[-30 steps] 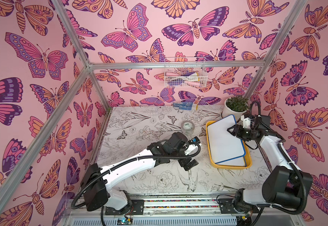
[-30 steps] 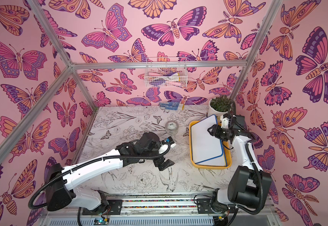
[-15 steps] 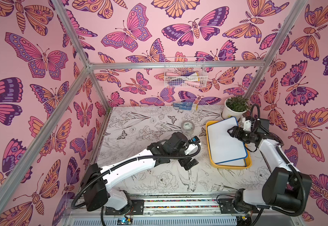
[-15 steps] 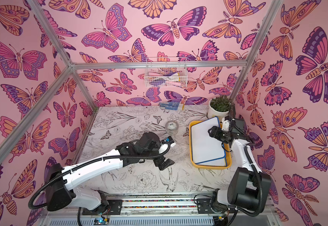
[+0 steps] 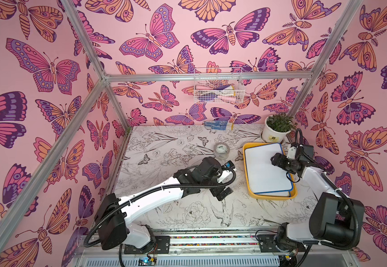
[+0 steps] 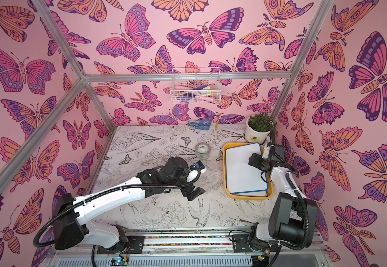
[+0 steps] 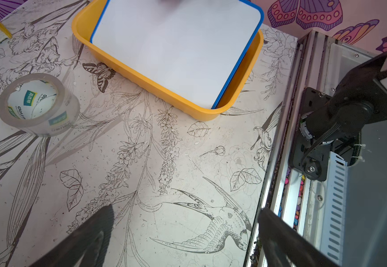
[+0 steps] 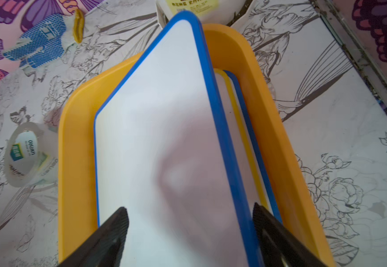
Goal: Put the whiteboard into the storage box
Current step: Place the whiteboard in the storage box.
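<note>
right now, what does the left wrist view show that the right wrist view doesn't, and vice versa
Only the left wrist view: the right arm's black base, mounted past the table's edge.
Only the right wrist view: the white plant pot with a yellow label, and a yellow-edged board under the top one.
Both: the shallow yellow-orange plastic tray, the blue-framed whiteboard in it, and the clear tape roll.

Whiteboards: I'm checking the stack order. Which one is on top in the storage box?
The blue-framed whiteboard whose whole white face shows. The yellow-framed whiteboard and a second blue-framed whiteboard show only edge strips beneath it, inside the storage box.
</note>
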